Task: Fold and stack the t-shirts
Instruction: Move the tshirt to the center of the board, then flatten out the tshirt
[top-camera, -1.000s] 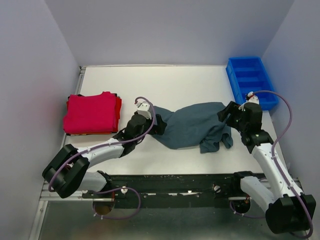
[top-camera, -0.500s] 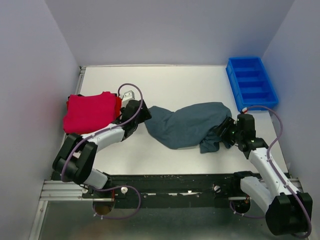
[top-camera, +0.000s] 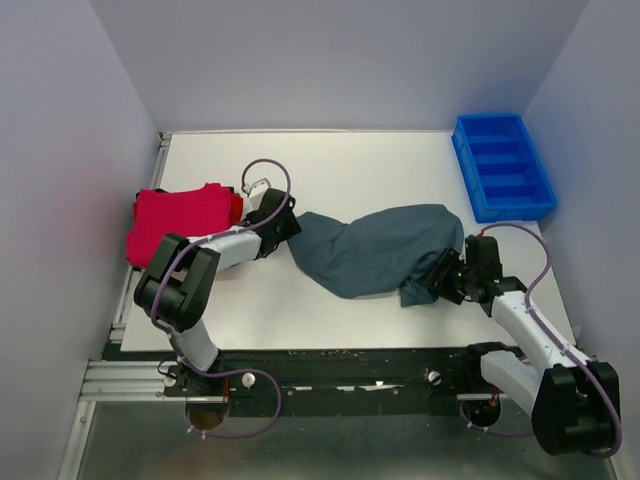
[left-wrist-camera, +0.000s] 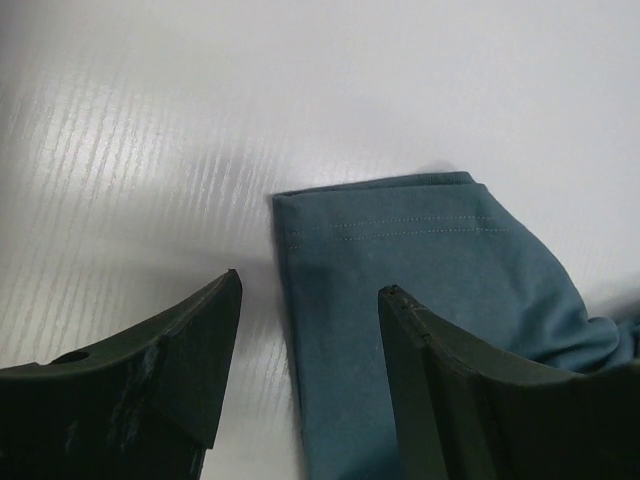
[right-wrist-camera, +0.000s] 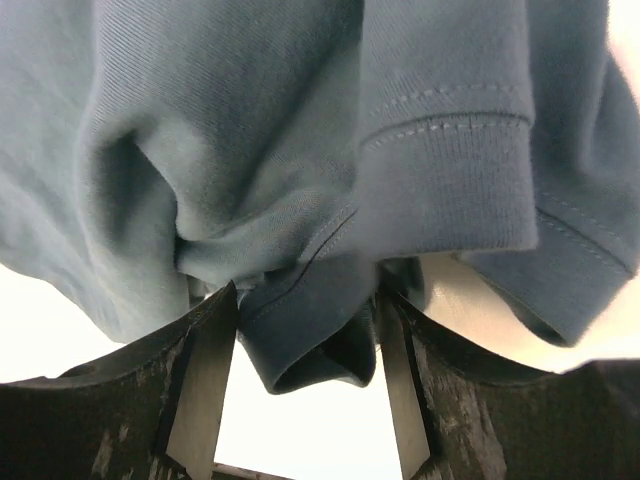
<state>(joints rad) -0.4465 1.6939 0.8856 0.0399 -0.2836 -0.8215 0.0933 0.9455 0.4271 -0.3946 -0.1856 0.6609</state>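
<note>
Cloth first: grey-teal t-shirt (top-camera: 375, 250) crumpled and unfolded across the middle of the top view, stretched from left of centre to right of centre on the white table (top-camera: 350, 170). Red t-shirts (top-camera: 180, 222) folded and stacked at the left edge of that view, well apart from the blue bin (top-camera: 502, 165) in the upper right. Left gripper (top-camera: 283, 228) low at the left end of the grey-teal t-shirt, just right of the red stack. From the left wrist, jaws apart and straddling a hemmed corner of the cloth lying flat on the table, with bare table showing between the left finger (left-wrist-camera: 180, 350) and the hem; nothing pinched. Right gripper (top-camera: 440, 283) at the lower right end of the shirt. From the right wrist, bunched folds and a sleeve cuff filling the upper frame, with a lump of cloth hanging between the fingers (right-wrist-camera: 200, 380). Jaws partly apart there, cloth touching both tips. Not clamped on it, merely around it.
</note>
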